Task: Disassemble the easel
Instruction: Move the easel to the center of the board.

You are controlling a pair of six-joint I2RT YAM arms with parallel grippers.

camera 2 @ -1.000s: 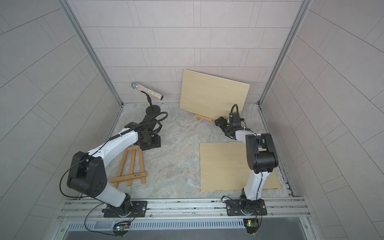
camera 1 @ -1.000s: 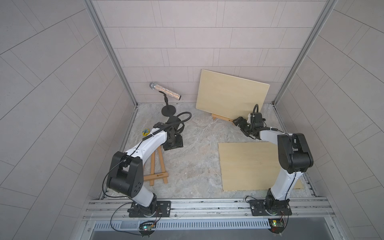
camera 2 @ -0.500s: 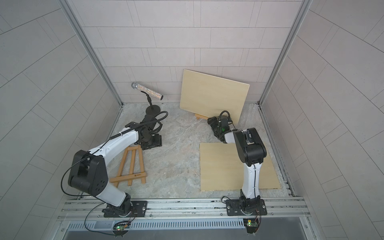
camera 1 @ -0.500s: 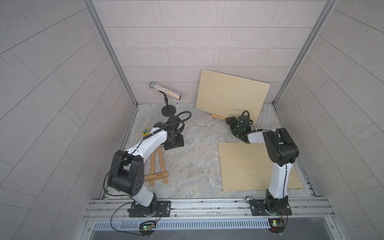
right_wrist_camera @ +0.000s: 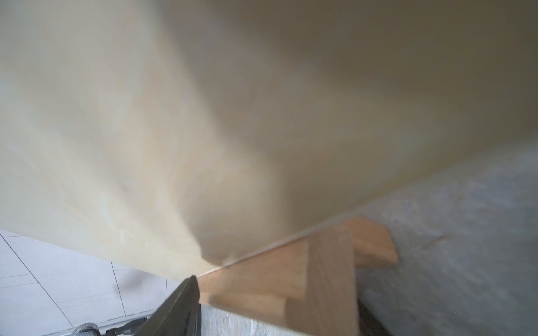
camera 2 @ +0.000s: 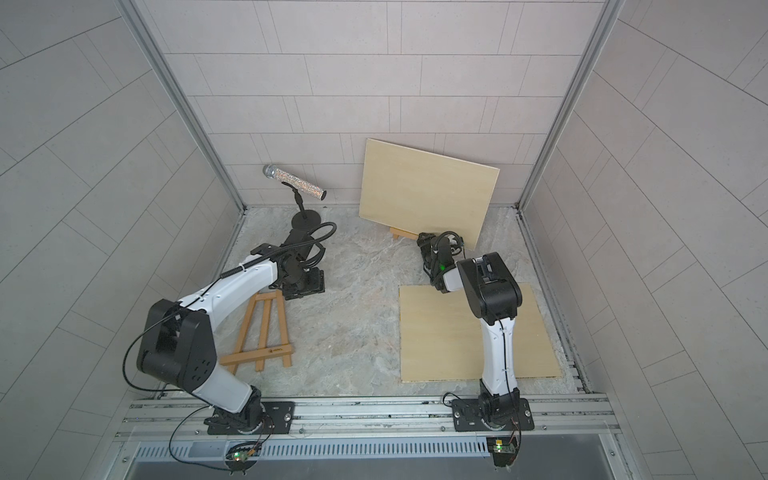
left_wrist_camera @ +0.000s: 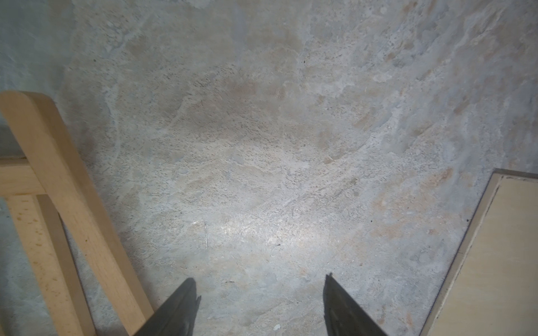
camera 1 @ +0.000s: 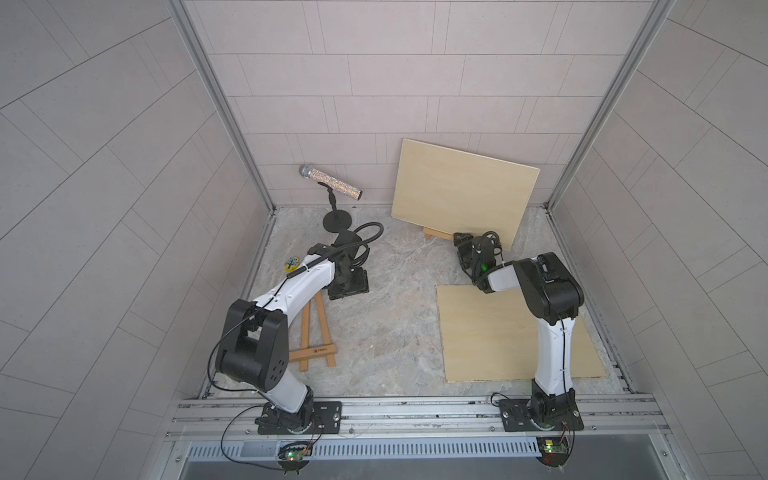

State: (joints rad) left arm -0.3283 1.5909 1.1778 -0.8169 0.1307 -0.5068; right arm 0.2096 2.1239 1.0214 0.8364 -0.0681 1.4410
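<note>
low, left end effector gaping, right end effector astride easel, grip unclear

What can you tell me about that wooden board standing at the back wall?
The board is a pale, plain plywood rectangle. It stands upright and askew near the back wall, its lower edge resting on the ledge of a small wooden easel. The right hand sits at that lower edge, around the easel's wood.

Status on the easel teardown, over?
Left gripper open over table, beside flat easel. Right gripper jaws astride standing easel, grip unclear. Board rests on that easel, above the jaws.
</note>
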